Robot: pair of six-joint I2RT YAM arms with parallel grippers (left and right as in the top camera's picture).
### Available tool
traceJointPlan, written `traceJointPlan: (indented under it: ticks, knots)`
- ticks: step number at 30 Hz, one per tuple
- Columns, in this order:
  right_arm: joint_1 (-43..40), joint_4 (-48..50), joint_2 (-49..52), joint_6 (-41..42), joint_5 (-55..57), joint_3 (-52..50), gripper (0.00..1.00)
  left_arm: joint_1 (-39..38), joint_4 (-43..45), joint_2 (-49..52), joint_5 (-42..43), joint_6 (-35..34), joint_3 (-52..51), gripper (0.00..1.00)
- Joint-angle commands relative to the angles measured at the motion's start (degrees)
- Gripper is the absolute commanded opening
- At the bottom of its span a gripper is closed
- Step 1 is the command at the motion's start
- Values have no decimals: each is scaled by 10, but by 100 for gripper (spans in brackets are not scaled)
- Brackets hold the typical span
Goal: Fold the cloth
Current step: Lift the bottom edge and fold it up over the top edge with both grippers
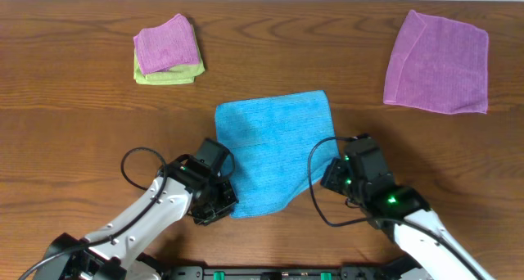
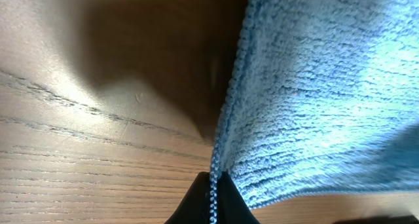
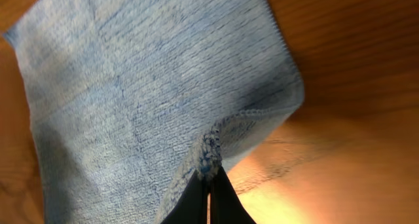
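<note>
the left gripper (image 2: 213, 188) is squeezed shut on the sewn edge of the blue cloth (image 2: 314, 99), near a bottom corner. the right gripper (image 3: 209, 185) is shut too, with a bunched-up corner of the same cloth between its black fingers. from above, the cloth sits in the middle of the frame, a bit below the centre, on the wooden table (image 1: 74, 124). the dark shadow under it makes me think the bottom part is lifted. a big purple cloth (image 1: 438, 63) lies at the upper right and a small pile of folded cloths (image 1: 168, 51) at the upper left, both well apart from it. the blue cloth looks light, soft and floppy, so it will sag. it is fuzzy, so it should not slip. the corners are the best place to hold, pulled apart so the edge stays flat.
</note>
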Motion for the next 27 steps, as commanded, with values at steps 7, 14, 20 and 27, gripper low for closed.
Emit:
traceJointPlan:
  ticks: [7, 14, 20, 27]
  knots:
    - [14, 53, 44, -23, 29, 8, 2, 47, -15, -8, 16, 17, 48, 6]
    - [14, 100, 44, -30, 29, 9, 2, 77, -13, -8, 21, 18, 64, 6]
    - [14, 133, 45, -43, 52, 18, 1, 110, -13, -8, 19, 26, 90, 6]
    - [11, 202, 70, -45, 74, 18, 2, 134, 20, -7, 14, 26, 93, 6]
